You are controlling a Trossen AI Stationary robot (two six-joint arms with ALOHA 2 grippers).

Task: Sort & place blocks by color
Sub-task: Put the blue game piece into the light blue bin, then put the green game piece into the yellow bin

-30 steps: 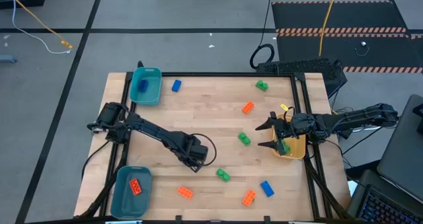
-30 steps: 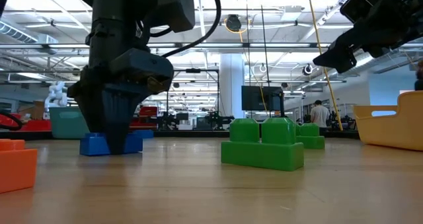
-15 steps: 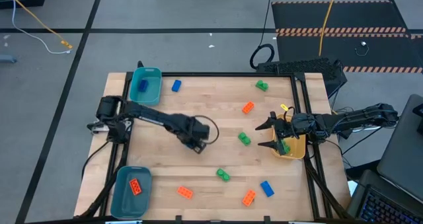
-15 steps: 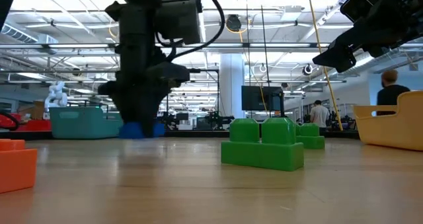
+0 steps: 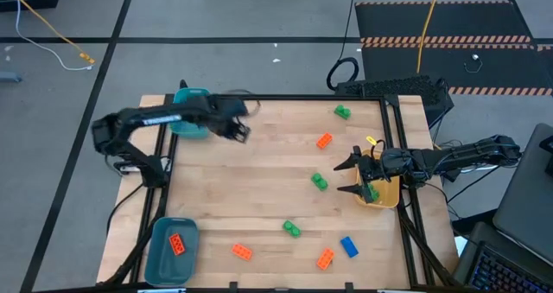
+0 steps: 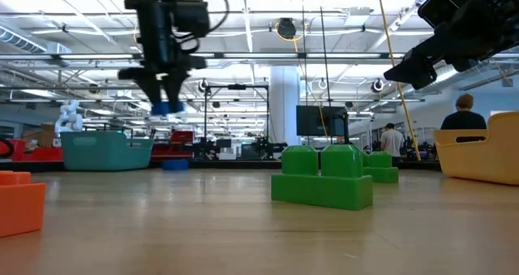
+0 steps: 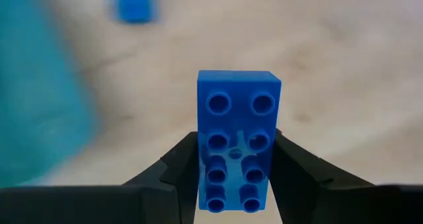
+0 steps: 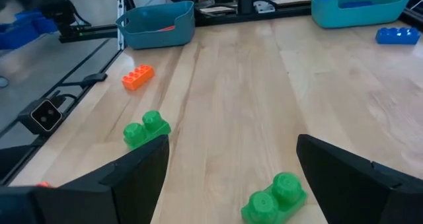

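My left gripper hangs above the table's far left part, beside the far teal bin, shut on a blue block. The low view shows that block well above the tabletop. Another blue block lies flat on the wood below it. My right gripper stands open at the right edge, over the yellow bin, with nothing between its fingers. Green, orange and blue blocks lie scattered on the table. My left gripper pinches the blue block's two long sides between its two fingers, near one end. The fingers point steeply down and lie across the block. The block is lifted clear of the table, its face with the round marks toward the wrist camera.
A second teal bin at the near left holds an orange block. Loose on the wood lie green blocks, orange blocks and a blue block. People move in the room behind.
My left gripper has risen and swung from the table's middle toward the far left, to the far teal bin, turning about as it went. The blue block between its fingers has come off the table and hangs clear.
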